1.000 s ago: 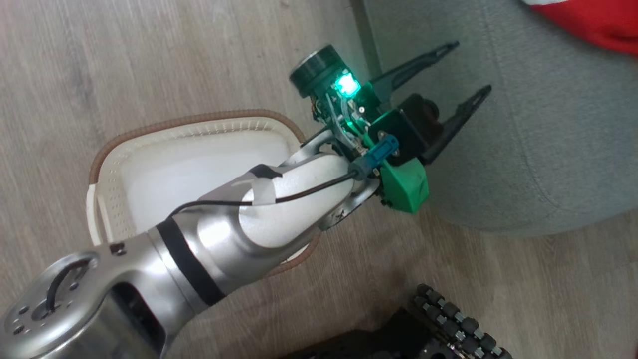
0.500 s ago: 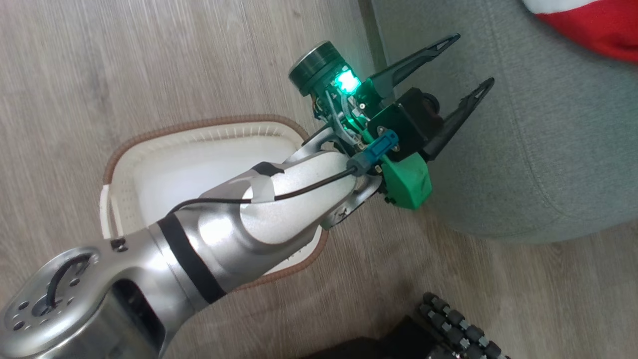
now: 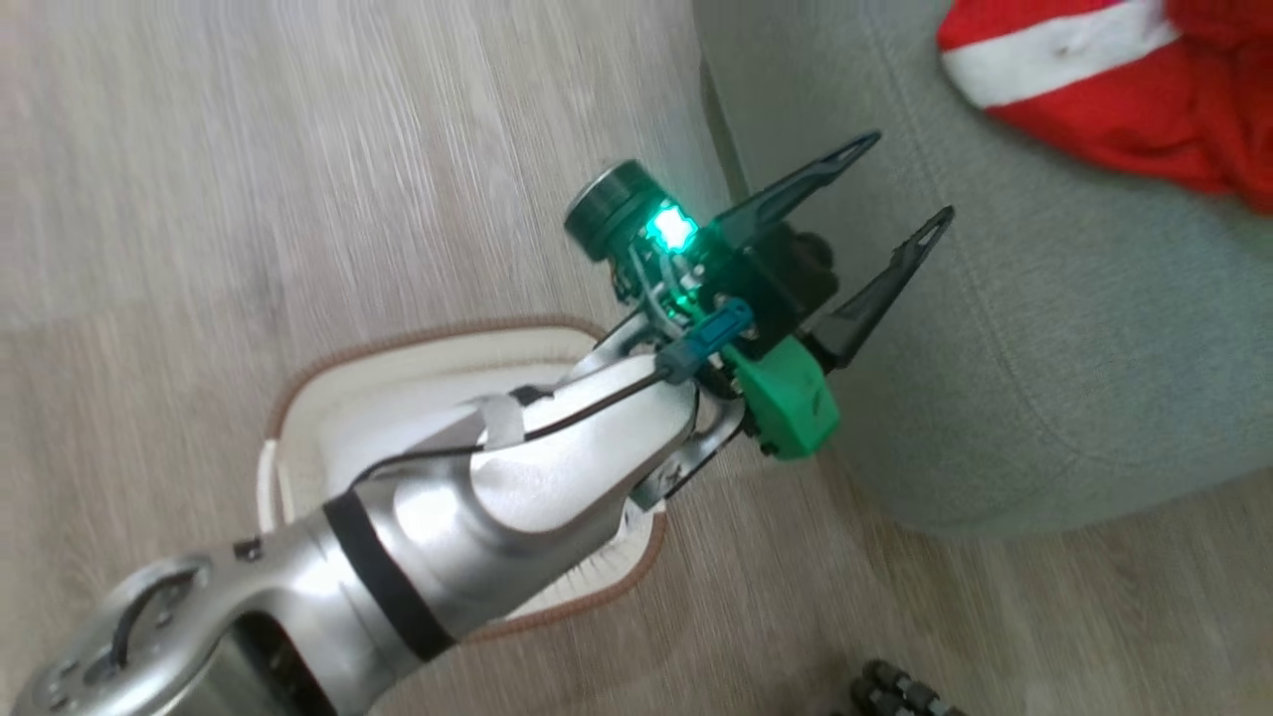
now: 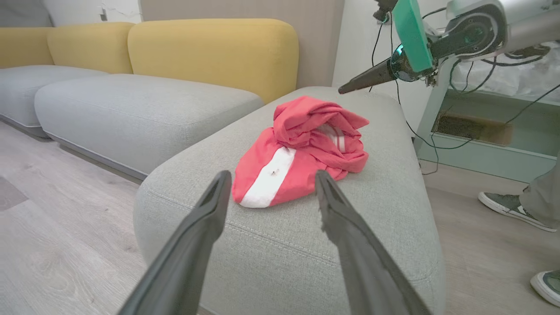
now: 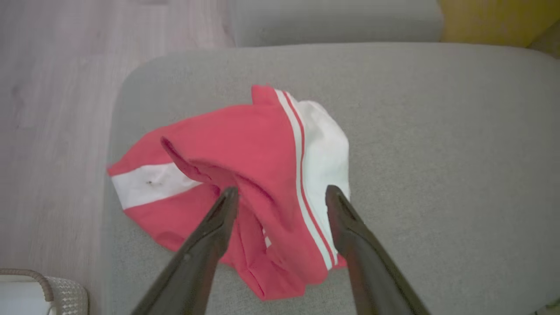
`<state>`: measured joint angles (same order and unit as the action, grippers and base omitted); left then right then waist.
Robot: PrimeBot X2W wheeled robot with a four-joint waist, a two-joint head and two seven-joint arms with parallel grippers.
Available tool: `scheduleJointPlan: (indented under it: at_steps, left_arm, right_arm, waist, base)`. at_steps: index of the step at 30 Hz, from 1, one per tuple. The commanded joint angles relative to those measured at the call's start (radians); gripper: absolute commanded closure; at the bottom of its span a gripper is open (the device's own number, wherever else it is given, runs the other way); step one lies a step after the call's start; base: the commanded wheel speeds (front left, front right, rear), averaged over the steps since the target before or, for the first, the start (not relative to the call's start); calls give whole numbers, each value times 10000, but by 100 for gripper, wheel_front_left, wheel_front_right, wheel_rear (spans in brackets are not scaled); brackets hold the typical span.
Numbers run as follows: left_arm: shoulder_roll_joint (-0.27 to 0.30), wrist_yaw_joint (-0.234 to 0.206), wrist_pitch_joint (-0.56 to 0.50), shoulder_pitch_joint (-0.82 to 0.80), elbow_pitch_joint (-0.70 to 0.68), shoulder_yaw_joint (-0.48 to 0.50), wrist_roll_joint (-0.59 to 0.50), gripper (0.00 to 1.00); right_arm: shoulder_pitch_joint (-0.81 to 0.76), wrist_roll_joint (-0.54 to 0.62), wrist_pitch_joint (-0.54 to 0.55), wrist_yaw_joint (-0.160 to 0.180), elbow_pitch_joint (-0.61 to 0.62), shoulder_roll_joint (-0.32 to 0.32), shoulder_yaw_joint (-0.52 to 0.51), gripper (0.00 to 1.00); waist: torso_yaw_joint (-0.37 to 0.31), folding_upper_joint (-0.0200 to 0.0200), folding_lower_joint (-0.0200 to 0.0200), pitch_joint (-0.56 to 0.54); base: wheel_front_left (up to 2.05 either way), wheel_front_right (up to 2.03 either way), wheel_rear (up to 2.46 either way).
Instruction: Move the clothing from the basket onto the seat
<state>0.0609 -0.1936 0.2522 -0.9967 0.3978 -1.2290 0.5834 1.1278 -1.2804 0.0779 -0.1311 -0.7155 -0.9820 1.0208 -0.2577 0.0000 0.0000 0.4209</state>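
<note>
The red clothing (image 3: 1094, 129) with a white band lies crumpled on the grey seat (image 3: 1044, 348). In the head view my left gripper (image 3: 903, 179) is open over the seat's near-left corner, short of the clothing, with nothing in it. The left wrist view shows the clothing (image 4: 306, 144) beyond the open left gripper (image 4: 272, 175) on the seat (image 4: 284, 245), with one dark finger (image 4: 367, 78) of my right gripper above it. My right gripper (image 5: 282, 189) hangs open above the clothing (image 5: 245, 144). The cream basket (image 3: 428, 334) stands on the floor under my left forearm; its visible inside is bare.
A sofa with yellow backs (image 4: 210, 52) and grey cushions (image 4: 131, 109) stands behind the seat. A person's shoes (image 4: 512, 210) and a pale green stand (image 4: 481, 131) with cables are to the right. My wheeled base (image 3: 895, 688) is at the bottom edge. The basket corner (image 5: 61, 295) is beside the seat.
The head camera has tilted, so the whole picture slid down and more of the clothing shows. My left gripper stays open over the seat's corner.
</note>
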Motion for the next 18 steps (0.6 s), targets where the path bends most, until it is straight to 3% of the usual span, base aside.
scheduleJointPlan:
  at_steps: [1,10,18]
  left_arm:
    - [-72,14,92,-29,-330,446,-91,0]
    - [626,51,94,1568,-1022,1710,-311,0]
    - [1326,-106,94,2618,-1623,2526,-338,0]
  right_arm:
    - [-8,-98,-214,4,115,-618,75,0]
    - [-57,-111,-1329,4,962,-809,1077,0]
    - [-624,-269,-2678,4,1527,-780,1576,0]
  waist:
    - [104,0,0,-619]
    - [462,0,0,-2129]
    - [804,0,0,-2842]
  base:
    - [0,0,0]
    - [0,0,0]
    - [0,0,0]
